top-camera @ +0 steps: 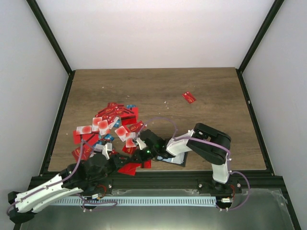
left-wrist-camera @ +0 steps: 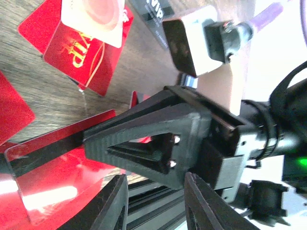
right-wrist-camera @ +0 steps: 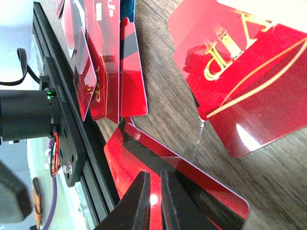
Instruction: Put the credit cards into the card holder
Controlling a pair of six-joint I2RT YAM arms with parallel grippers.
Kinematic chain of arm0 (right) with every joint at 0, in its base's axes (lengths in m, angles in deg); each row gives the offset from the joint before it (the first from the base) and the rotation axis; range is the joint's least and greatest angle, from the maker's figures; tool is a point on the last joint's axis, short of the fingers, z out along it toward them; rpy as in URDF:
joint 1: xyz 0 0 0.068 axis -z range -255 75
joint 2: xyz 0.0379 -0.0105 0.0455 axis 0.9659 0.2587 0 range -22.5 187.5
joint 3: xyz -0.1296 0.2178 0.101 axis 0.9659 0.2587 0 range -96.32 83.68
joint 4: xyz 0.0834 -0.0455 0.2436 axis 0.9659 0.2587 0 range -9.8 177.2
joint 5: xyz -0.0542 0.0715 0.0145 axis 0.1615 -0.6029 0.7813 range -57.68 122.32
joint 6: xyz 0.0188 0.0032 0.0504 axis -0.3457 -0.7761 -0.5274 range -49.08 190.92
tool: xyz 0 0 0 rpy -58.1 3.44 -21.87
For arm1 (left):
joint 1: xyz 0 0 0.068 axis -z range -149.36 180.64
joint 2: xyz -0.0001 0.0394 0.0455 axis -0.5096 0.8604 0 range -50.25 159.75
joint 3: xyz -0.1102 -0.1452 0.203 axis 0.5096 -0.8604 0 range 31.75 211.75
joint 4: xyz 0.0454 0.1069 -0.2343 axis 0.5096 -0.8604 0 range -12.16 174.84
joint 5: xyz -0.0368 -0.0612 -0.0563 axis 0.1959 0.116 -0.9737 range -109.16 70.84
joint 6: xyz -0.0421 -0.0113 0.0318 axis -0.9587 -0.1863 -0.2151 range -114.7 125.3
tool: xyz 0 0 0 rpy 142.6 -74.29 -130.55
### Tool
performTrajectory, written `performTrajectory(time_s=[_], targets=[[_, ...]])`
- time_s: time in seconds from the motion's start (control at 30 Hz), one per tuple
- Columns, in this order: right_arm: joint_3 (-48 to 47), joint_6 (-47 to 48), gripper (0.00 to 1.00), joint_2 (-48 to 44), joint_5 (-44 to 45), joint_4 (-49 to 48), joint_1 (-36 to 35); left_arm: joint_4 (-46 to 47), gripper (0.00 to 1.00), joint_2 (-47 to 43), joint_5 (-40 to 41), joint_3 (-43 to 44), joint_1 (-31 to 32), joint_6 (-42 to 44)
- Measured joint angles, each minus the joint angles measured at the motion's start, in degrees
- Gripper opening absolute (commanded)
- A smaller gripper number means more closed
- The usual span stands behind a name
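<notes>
Pick-up is in hand — the right pincer (right-wrist-camera: 154, 178) pinches a red card (right-wrist-camera: 211, 194) low in the top view, the left pincer (left-wrist-camera: 156, 182) hangs open beside it — and next, I judge, that card wants sliding into the black card holder (top-camera: 180, 161) lying just to its right.

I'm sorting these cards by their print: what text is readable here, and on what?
"VIP", gold: red card, left wrist view.
"VIP", white: dark card, same view's top edge.
"VIP", gold, partly covered: large red card, right wrist view.
Top view: print too small to read.
</notes>
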Motion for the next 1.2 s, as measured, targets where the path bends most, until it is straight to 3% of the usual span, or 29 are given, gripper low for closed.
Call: performTrajectory(time_s=[0.1,0.2,0.37,0.5,0.63,0.77,0.93,1.2], targets=[[0.7,-0.5,0.10,0.0,-0.4,-1.1,0.0,1.1,0.27,-1.1,0.7,-0.1,0.0,-0.2],[1.4,-0.9,0.10,-0.3,-0.6,-1.9,0.1,1.1,0.29,-1.5,1.5,0.0,0.0,-0.2],[2.5,-0.7,0.10,-2.5,0.2,0.5,0.1,-1.3,0.44,1.5,4.1,0.9,0.0,-0.2],[2.5,0.0,0.10,-4.1,1.0,2.7,0.1,-2.8,0.55,9.6,3.5,1.0,0.0,0.3],[2.4,0.9,0.10,-4.8,2.2,4.5,0.1,-2.9,0.62,18.1,1.4,1.8,0.0,1.3],[2.1,1.9,0.10,-4.8,3.8,6.4,0.1,-2.4,0.70,19.6,0.3,2.4,0.2,1.7],[1.4,2.6,0.10,-4.4,5.0,6.8,0.1,-2.8,0.73,19.1,-1.4,2.7,1.0,1.4],[0.7,2.8,0.10,-3.4,5.2,5.5,0.1,-13.2,0.75,18.4,-3.3,4.5,1.7,-0.7]])
